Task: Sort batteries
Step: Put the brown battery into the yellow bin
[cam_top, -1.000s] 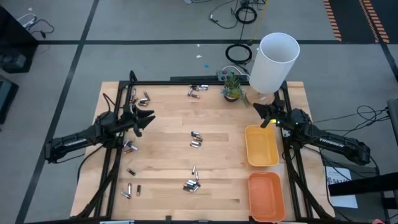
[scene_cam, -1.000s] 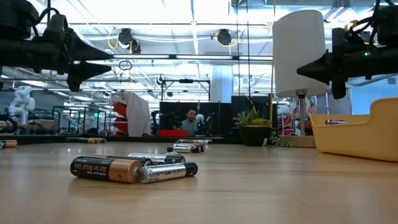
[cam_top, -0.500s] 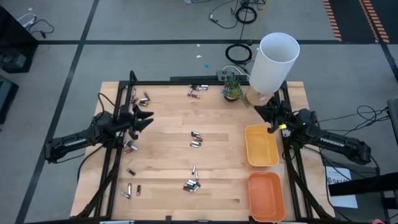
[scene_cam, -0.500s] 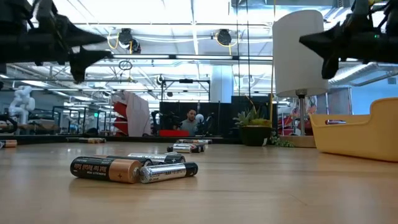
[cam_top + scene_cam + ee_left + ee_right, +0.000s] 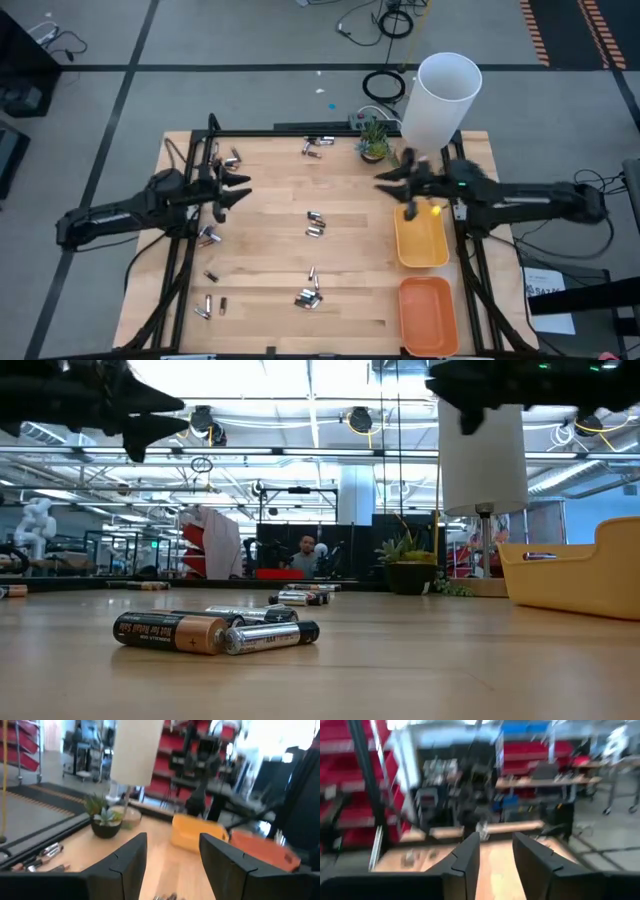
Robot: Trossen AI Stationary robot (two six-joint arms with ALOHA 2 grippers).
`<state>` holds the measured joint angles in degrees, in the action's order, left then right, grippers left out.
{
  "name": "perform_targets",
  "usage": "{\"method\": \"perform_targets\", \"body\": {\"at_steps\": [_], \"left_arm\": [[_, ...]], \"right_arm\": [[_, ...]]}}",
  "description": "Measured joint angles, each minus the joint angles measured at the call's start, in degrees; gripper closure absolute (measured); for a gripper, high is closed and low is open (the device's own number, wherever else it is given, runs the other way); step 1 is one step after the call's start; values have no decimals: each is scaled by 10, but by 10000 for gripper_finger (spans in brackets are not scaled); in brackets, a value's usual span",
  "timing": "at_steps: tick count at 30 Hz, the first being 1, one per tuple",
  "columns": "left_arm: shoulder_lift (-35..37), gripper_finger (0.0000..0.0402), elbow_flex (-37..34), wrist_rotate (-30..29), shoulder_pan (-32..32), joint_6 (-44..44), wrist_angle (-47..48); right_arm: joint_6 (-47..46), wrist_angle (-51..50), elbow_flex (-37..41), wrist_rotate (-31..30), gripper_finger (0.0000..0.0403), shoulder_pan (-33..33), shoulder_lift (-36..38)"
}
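From above, the left gripper (image 5: pixel 236 187) reaches in over the table's left side, its fingers spread with nothing between them. The right gripper (image 5: pixel 392 180) stretches level across the far end of the yellow tray (image 5: pixel 421 238), pointing left, fingers parted and empty. The batteries (image 5: pixel 314 223) lie scattered on the table (image 5: pixel 270 250): a few at mid-table, a cluster near the front edge, more along the left side and far edge. The orange tray (image 5: pixel 427 314) sits nearer, just beside the yellow one.

At table height, both arms hang high; the nearest batteries (image 5: pixel 215 631) lie touching, and one rests inside the yellow tray (image 5: pixel 575 580).

The left wrist view adds a potted plant (image 5: pixel 104 818) and both trays beyond its spread fingers (image 5: pixel 128 860).

The right wrist view shows its parted fingers (image 5: pixel 466 857) and the room beyond, blurred.
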<state>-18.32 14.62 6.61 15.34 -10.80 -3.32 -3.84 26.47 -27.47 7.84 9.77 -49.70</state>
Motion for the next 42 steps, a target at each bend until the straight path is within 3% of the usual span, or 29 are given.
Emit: {"method": "perform_targets", "body": {"at_steps": [5, 11, 17, 20, 30, 38, 42], "left_arm": [[-85, 210, 42, 36, -18, 31, 25], [-148, 210, 74, 39, -47, 45, 32], [-181, 210, 74, -15, -53, 72, 57], [-189, 210, 73, -22, -56, 84, 25], [-191, 211, 74, -39, -60, 204, -123], [-192, 211, 74, -39, -60, 208, -101], [-192, 211, 74, -39, -60, 208, -100]], "right_arm": [[41, -60, -99, 0, 280, -51, -155], [56, -145, -213, -12, 286, -87, -314], [61, -248, -315, -114, 286, -95, -449], [54, -306, -360, -125, 286, -95, -501], [-10, -374, -394, -123, 286, -93, -590], [-41, -377, -394, -128, 287, -92, -596], [-55, -378, -394, -164, 287, -92, -596]]}}
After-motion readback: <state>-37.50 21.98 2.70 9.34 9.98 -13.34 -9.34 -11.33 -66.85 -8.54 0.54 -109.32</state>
